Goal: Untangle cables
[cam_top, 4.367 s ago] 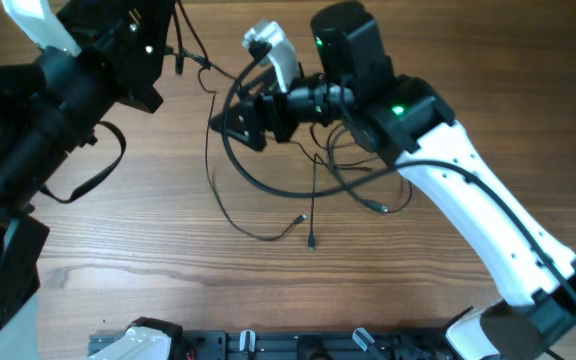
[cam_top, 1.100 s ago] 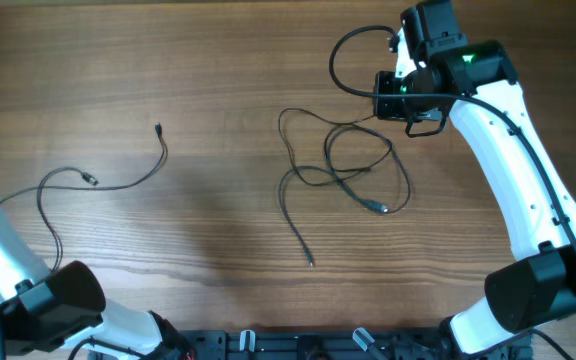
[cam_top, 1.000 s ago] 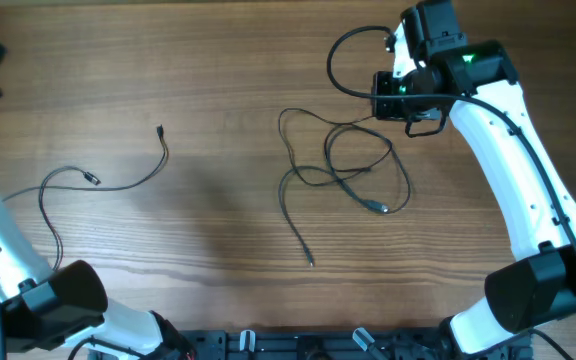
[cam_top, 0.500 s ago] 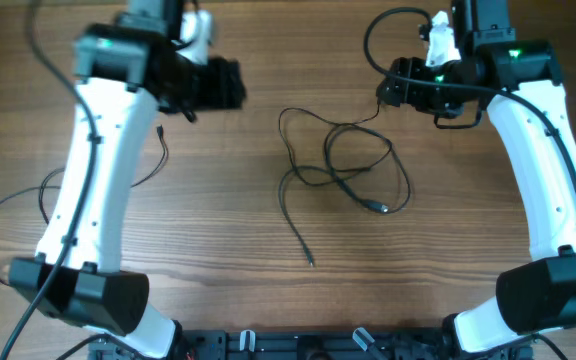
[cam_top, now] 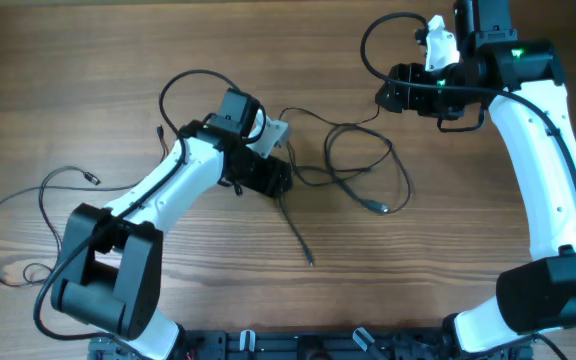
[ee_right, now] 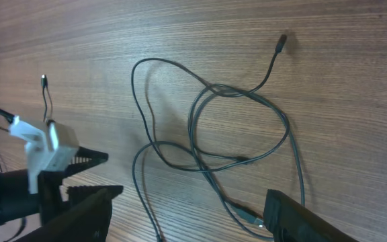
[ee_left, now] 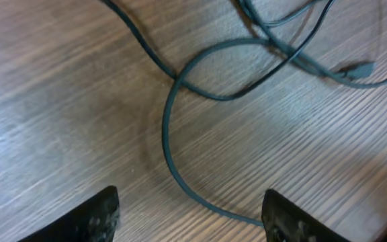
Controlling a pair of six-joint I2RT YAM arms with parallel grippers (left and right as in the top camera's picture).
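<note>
The cables lie as a loose tangle of thin black loops in the middle of the wooden worktop. One free end trails out from the tangle's lower left side to a small plug, and another plug lies at the tangle's lower right edge. A third end runs up from the tangle's top toward the right arm.

A separate cable lies well apart from the tangle, far off to its left.

The left claw sits at the tangle's left edge. In its wrist view the left claw has its two fingers spread wide. A curve of the cables lies flat on the wood between them, and neither finger grips it.

The right claw hangs beyond the tangle's upper right corner, clear of the loops. Its wrist view looks back over the whole tangle. There the right claw also has its fingers parted, with nothing held between them.
</note>
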